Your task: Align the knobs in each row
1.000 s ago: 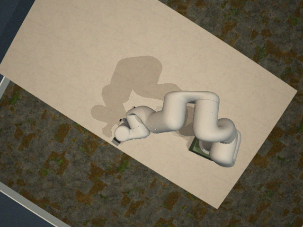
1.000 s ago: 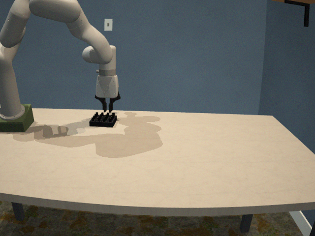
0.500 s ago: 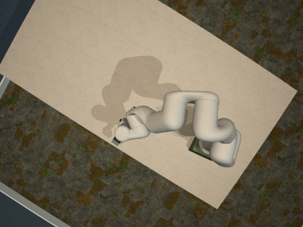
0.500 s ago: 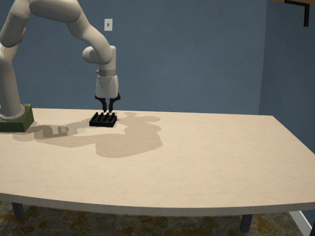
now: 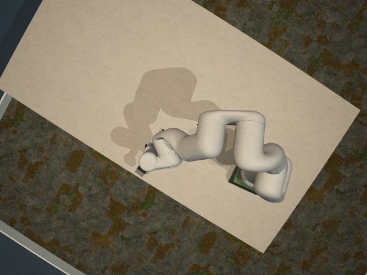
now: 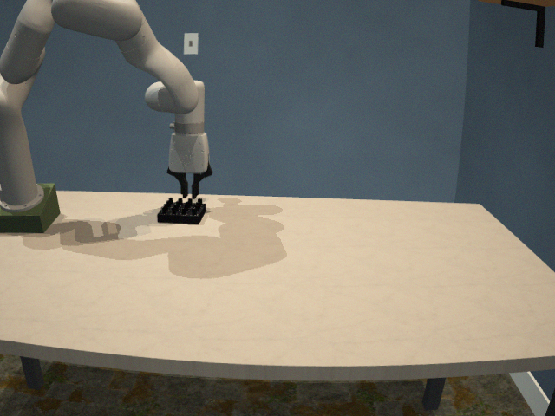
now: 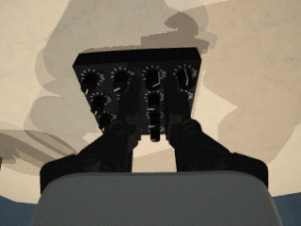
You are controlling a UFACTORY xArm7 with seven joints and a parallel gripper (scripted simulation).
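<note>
Your gripper (image 6: 189,197) (image 7: 152,88) is partly open, its fingers a narrow gap apart and gripping nothing. It points down over the box (image 6: 180,218) (image 7: 141,56), which sits on the table (image 5: 89,59) (image 6: 313,290) (image 7: 245,42) near its edge; the top view hides most of it under the arm (image 5: 213,136) (image 6: 170,74).

Your likeliest trouble is a poor line-up. In the wrist view 1 column of knobs shows in the gap, and the fingers mask parts of the columns at either side. If you come down off-centre, a tip could land on a knob's top, or a finger's outer face could brush a neighbour and spoil its setting. You can't tell from here whether either tip touches anything.

Closing off-axis could drag the box or lift a foot; so could twisting hard against 1 of the 2 end stops. Go round the long way rather than across the wide gap.

Choosing wrongly is another risk: the printed names are too small to read, and several white lines are hidden. Compare all 4 lines in a row before you turn anything. A loose grip could slip and leave the knob 1 mark short.
</note>
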